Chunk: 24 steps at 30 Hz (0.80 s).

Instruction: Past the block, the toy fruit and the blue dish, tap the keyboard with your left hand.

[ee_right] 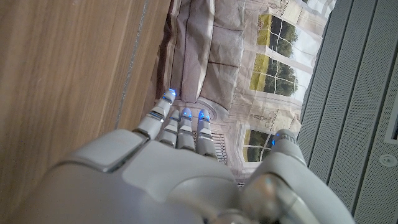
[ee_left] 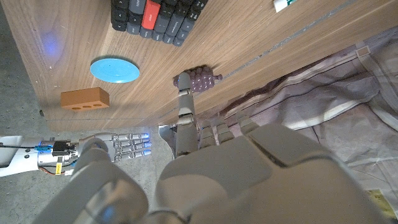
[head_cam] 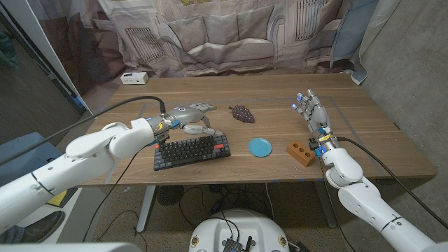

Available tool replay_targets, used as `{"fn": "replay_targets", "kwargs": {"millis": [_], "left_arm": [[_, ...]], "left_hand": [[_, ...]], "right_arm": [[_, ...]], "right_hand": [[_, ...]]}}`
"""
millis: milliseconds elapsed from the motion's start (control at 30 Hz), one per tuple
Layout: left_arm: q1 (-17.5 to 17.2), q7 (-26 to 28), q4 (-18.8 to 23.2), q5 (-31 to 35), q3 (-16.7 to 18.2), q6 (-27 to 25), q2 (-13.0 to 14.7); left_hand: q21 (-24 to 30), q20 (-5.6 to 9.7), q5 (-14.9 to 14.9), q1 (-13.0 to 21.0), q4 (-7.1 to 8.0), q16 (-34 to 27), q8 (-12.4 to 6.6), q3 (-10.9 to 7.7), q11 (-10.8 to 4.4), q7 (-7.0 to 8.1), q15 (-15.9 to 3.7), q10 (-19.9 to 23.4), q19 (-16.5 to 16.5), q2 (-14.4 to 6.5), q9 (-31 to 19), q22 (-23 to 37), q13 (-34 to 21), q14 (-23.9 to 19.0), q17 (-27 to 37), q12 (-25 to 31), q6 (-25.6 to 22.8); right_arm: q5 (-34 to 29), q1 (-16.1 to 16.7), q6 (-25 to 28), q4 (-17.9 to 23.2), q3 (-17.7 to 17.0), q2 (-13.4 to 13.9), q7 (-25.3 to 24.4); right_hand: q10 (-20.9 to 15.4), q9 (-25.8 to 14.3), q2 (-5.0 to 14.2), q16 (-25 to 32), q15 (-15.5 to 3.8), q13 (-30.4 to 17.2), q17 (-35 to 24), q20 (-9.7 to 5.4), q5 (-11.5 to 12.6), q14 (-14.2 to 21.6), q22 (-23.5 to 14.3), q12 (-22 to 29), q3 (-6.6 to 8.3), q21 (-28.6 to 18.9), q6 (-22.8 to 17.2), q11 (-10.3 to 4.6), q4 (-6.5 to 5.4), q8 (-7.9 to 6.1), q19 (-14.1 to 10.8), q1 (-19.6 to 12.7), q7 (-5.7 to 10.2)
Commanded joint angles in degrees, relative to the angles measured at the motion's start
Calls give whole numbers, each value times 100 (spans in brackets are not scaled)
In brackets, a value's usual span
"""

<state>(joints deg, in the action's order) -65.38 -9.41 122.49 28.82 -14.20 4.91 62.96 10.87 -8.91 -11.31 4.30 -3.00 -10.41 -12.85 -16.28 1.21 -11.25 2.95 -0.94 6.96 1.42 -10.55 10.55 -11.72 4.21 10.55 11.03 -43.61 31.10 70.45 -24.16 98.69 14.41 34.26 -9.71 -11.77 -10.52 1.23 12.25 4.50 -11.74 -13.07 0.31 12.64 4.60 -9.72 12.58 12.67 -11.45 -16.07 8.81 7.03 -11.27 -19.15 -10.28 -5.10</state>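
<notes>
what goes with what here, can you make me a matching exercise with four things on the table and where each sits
Things:
1. keyboard
2. toy grapes
3. blue dish
4. orange block

Places:
A. nearest the right hand
B. between keyboard and block
C. under the left hand
D. farthest back, towards the curtain

Pairs: 1-C, 2-D, 3-B, 4-A

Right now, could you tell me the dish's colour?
The dish is blue, clearest in the head view.
</notes>
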Motion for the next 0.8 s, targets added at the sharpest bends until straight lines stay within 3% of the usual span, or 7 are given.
{"fn": "replay_targets", "kwargs": {"millis": [33,367,800], "left_arm": [[301,-34,-145,-81,-365,31,139],[312,358,-414,-156,-518,421,110],[241,304,-279,-3,-601,197,214]], "left_hand": [[39,-70,-52,-60,19,-27,30,12,-27,-69,-23,-18,14,-3,-13,29,4,28,11,38,23],[58,-74,-57,-87,43,-39,55,19,-57,-40,-49,7,-5,-35,-11,31,6,5,11,62,30],[68,-65,-69,-131,83,-34,133,40,-155,103,-68,-19,11,-81,-2,33,12,26,8,75,122]], "right_arm": [[-30,-98,77,-49,47,-43,-10],[-21,-169,90,-118,74,-46,31],[17,-203,108,-127,89,-10,100]], "right_hand": [[-53,-16,47,3,17,0,1,42,-7,56,-19,-22,16,18,-47,-27,-16,-10,-25,5,-12],[-55,-16,50,-1,18,1,2,38,-9,52,-19,-25,18,20,-55,-38,-13,-10,-25,2,-17],[-79,-16,56,-1,21,1,2,41,-15,59,-19,-21,17,23,-55,-24,-17,-6,-19,10,-11]]}}
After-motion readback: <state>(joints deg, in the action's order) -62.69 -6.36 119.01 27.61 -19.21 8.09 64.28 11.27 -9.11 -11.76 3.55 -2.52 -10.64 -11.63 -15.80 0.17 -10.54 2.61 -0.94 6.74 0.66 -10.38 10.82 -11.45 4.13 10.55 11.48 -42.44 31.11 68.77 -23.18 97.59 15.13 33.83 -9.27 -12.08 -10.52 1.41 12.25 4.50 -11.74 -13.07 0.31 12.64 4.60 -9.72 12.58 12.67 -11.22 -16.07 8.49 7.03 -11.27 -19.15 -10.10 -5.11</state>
